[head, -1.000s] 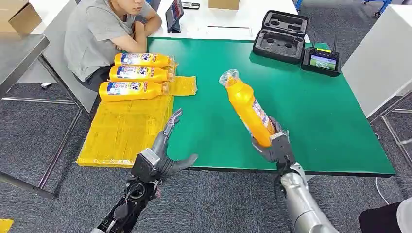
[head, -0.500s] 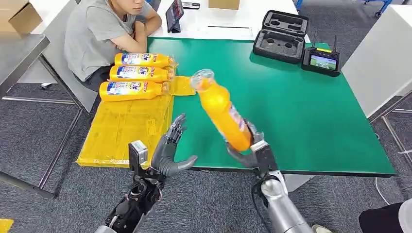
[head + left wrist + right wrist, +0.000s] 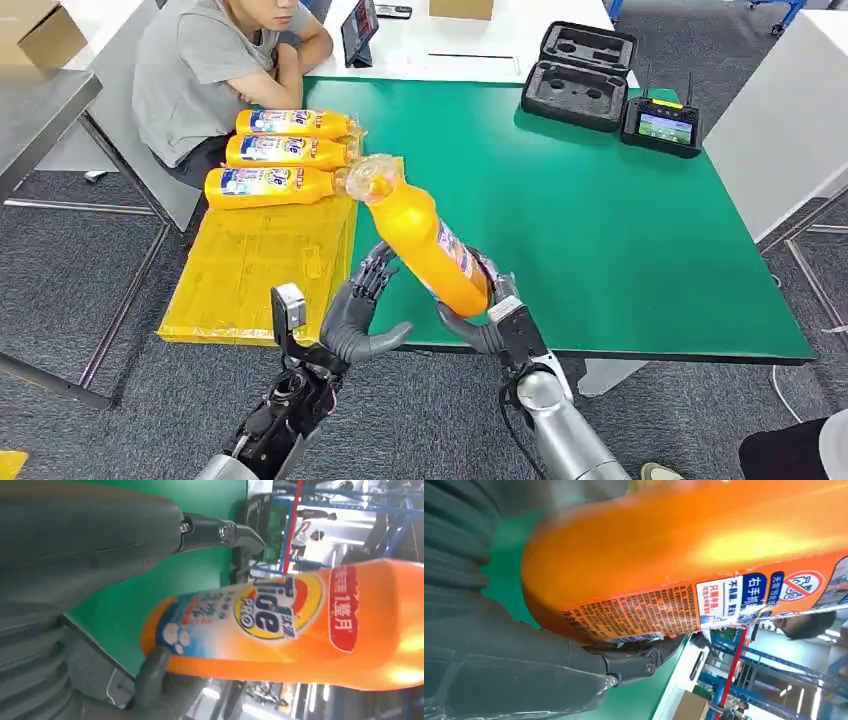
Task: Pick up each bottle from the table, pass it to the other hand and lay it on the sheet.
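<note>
My right hand (image 3: 490, 318) grips the base of an orange bottle (image 3: 420, 238), tilted with its clear cap toward the yellow sheet (image 3: 250, 265). The same bottle (image 3: 684, 550) runs across the right wrist view, my right hand (image 3: 499, 640) wrapped round its lower end. My left hand (image 3: 358, 312) is open just left of the bottle, fingers spread beside its lower body; its wrist view has the bottle (image 3: 300, 625) lying in front of the hand (image 3: 100, 555), and contact cannot be told. Three more orange bottles (image 3: 280, 152) lie side by side on the sheet's far end.
A seated person (image 3: 210, 70) leans on the table at the far left, close to the lying bottles. A black foam case (image 3: 580, 75) and a remote controller (image 3: 660, 125) sit at the far right of the green table (image 3: 620, 230).
My right hand has carried the bottle leftward across the table's front, toward the left hand. The left hand has stayed open in place to meet it.
</note>
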Available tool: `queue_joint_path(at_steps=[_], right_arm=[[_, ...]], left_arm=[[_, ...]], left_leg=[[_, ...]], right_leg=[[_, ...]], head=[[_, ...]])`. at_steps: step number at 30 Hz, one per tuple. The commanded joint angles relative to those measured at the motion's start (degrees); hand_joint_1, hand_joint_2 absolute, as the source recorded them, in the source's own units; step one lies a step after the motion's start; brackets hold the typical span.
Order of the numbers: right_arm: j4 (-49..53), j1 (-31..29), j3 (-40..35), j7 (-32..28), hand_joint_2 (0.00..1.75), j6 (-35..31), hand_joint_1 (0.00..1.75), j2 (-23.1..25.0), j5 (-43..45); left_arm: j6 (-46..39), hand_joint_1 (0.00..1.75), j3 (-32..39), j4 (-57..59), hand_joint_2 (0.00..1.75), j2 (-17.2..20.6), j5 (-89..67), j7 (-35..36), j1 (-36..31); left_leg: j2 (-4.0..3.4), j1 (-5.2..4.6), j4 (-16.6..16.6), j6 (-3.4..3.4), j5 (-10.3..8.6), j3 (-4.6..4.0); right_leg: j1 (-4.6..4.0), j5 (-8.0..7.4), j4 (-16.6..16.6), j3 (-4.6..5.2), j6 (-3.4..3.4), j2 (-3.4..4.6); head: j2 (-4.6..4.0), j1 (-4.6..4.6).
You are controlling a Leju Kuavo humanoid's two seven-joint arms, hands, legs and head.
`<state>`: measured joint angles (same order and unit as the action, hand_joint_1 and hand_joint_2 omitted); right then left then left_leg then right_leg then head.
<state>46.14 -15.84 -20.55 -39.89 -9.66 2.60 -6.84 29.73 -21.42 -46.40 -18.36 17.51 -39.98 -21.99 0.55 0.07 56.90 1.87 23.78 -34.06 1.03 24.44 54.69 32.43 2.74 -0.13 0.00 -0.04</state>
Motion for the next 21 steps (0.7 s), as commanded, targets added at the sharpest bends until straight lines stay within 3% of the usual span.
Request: queue_joint_path(at_steps=[1,21], right_arm=[[-5.9,-4.1,-6.4,-0.1,1.75,-1.1,1.75,1.0,-0.4],[-6.0,-3.8,-7.6,-0.1,1.75,-1.3,1.75,0.4,0.9]], left_arm=[[0.1,0.0,1.3,9.4,1.75,0.2,2.2,0.0,-5.5],[0.7,0.0,1.7,10.2,1.75,0.5,3.6,0.0,-6.6]], left_leg=[[-0.19,0.06,0.1,-0.11,0.12,0.17],[-0.15,0.05,0.1,-0.11,0.1,0.13]], right_leg=[[-0.07,0.06,0.0,-0.12,-0.15,0.15],[-0.07,0.06,0.1,-0.1,-0.14,0.12]], head=[[0.0,0.02],[0.0,0.0]])
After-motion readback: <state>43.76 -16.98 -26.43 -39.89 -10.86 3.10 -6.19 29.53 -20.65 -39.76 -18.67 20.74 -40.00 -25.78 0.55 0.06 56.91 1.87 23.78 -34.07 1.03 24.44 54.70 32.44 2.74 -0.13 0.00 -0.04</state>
